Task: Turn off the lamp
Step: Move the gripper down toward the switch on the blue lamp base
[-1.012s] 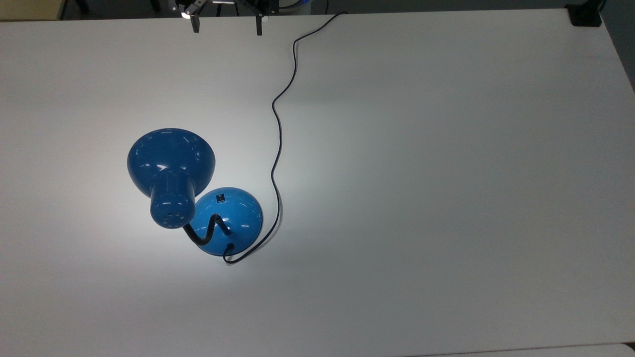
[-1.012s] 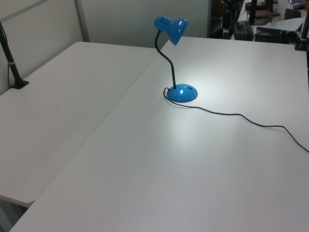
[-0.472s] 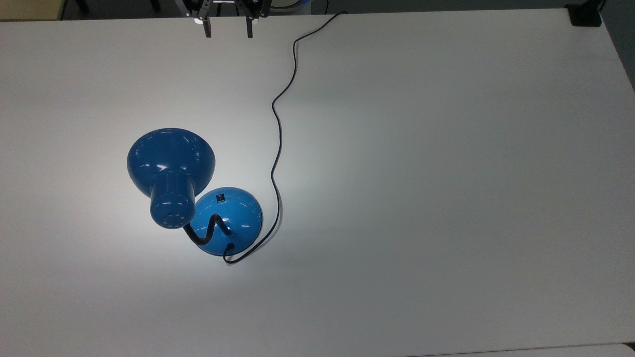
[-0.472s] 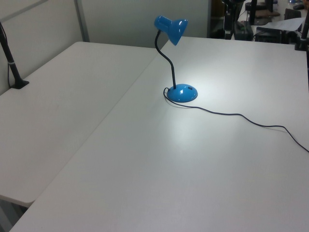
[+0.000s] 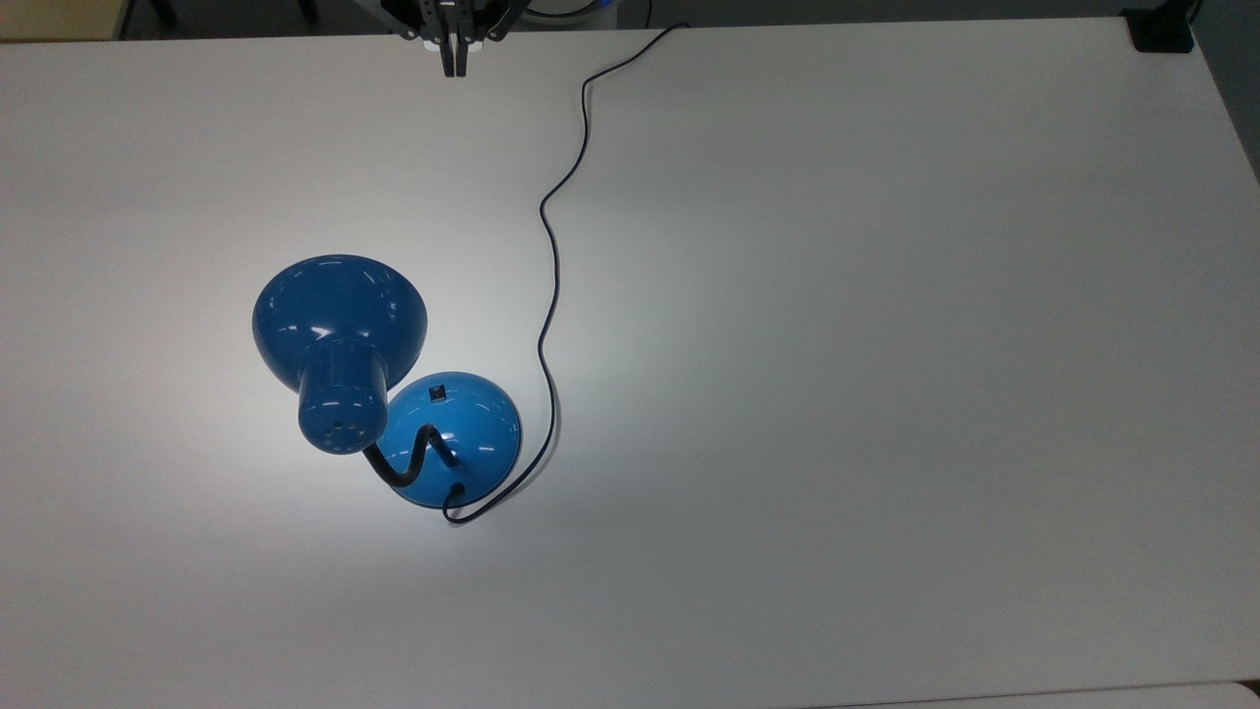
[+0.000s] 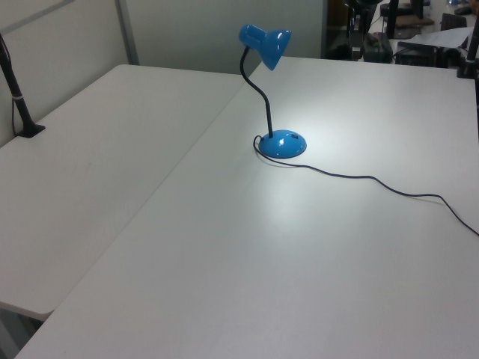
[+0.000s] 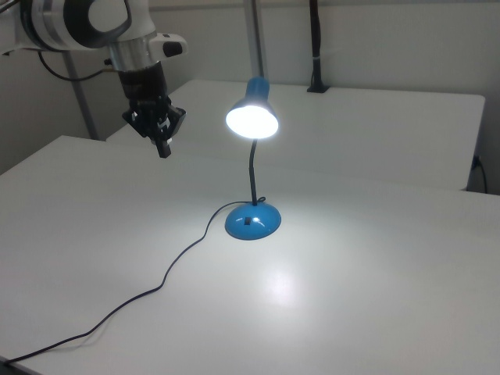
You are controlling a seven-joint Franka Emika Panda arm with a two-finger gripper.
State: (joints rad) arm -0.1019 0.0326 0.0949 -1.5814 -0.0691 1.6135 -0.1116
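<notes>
glowing brightly in the right view, the glossy blue desk lamp with its flared shade and bent black neck stands untouched on the white bench, so the whole task remains. its small black switch sits on the domed base. the pincer hangs at the top view's far edge, fingers pressed together on nothing, well apart from the lamp. open bench lies between them; only the thin black cord snakes nearby.

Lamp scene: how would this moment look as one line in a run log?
lamp: lit, upright | switch: untouched | claw: shut, empty, apart from lamp | table: cord lying across
</notes>
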